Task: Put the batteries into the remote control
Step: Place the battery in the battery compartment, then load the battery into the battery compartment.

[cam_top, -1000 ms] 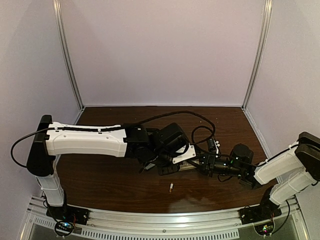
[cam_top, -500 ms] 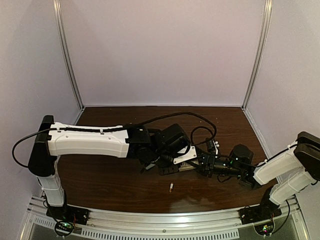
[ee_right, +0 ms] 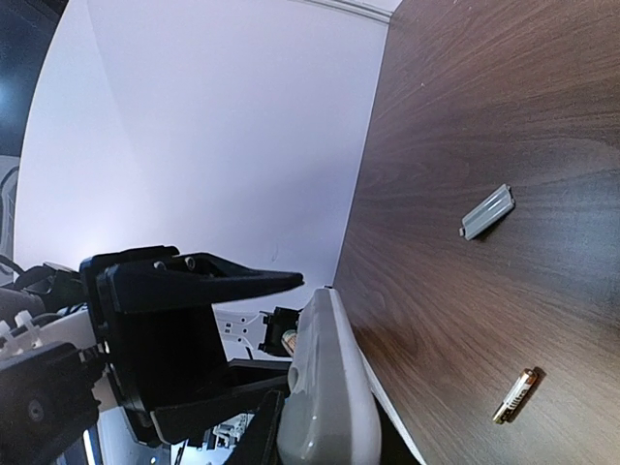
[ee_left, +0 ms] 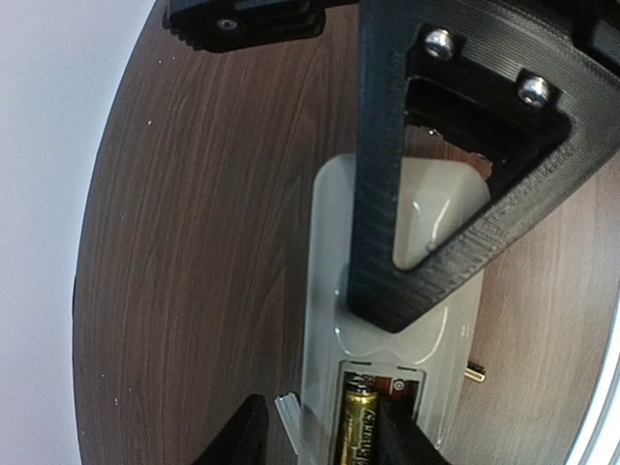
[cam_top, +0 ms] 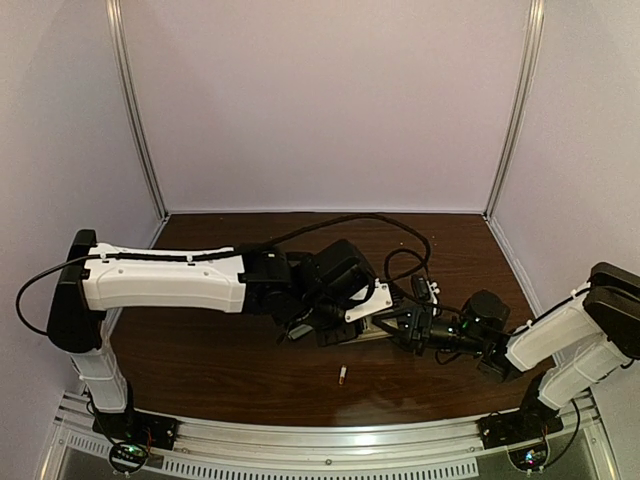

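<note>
Mid-frame, the right gripper (ee_right: pixel 291 426) clamps the remote control (ee_left: pixel 387 320); one battery (ee_left: pixel 355 426) sits inside, the other battery (cam_top: pixel 342 376) lies lower centre; left gripper (ee_left: pixel 325 441) spread open.

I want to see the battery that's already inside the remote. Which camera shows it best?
The left wrist view: the gold battery lies in the open compartment of the remote control, close up. The top view hides it behind the arms, and the right wrist view shows only the remote's edge.

remote control (ee_left: pixel 397 320): lower end cut by bottom edge, middle masked by black finger (ee_left: pixel 383 194) | seated battery (ee_left: pixel 356 426): only upper part in frame | loose battery (cam_top: pixel 342 376): too small for detail, lower centre of top view
</note>
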`<state>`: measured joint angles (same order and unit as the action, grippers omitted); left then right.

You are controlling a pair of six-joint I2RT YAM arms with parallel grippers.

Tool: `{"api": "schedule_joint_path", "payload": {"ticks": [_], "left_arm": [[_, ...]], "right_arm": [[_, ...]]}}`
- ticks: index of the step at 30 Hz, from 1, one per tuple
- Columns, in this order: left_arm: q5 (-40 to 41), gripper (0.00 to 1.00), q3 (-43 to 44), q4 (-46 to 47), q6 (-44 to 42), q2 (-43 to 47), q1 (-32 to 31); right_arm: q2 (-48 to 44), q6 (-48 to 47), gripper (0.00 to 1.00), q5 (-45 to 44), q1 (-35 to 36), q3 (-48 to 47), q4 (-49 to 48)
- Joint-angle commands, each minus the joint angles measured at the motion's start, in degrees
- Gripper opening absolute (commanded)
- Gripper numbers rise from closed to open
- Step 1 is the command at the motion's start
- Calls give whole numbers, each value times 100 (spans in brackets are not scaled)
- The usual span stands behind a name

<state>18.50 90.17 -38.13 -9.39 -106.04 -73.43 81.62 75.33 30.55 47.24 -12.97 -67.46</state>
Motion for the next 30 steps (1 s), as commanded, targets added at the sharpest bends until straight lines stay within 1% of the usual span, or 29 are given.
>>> {"api": "schedule_joint_path", "payload": {"ticks": [1, 3, 7, 11, 14, 16, 20, 22, 24, 27, 29, 30], "left_arm": [[-325, 46, -273, 388, 25, 296, 27], [-397, 49, -348, 474, 40, 428, 27], [-378, 48, -518, 714, 55, 666, 36], [-677, 48, -830, 1038, 34, 990, 35], [-928, 48, -1137, 1331, -55, 1338, 35], [-1068, 48, -1493, 1655, -191, 1677, 50], [-1437, 48, -2130, 2152, -481, 2375, 200], [-1642, 47, -2445, 2313, -730, 2638, 213], [-1762, 44, -2695, 2374, -840, 2760, 206], [-2093, 39, -2805, 2389, -920, 2672, 188], [-2096, 36, -2776, 2410, -877, 2519, 144], [-2132, 36, -2746, 2414, -879, 2448, 128]], "right_arm": [[176, 234, 0, 114, 42, 115, -702], [244, 277, 0, 104, 44, 143, -830], [340, 346, 0, 102, 44, 146, -962], [345, 350, 0, 121, 39, 128, -935], [280, 303, 0, 161, 42, 119, -816], [195, 275, 0, 214, 33, 140, -724], [-169, 169, 0, 321, 41, 199, -203], [-497, 68, 0, 377, 46, 207, 323], [-971, -172, 0, 367, 39, 123, 1435], [-1787, -778, 0, 168, 42, -165, 3240], [-2169, -1007, 0, 7, 45, -329, 3931], [-2260, -1030, 0, -12, 40, -352, 4030]]}}
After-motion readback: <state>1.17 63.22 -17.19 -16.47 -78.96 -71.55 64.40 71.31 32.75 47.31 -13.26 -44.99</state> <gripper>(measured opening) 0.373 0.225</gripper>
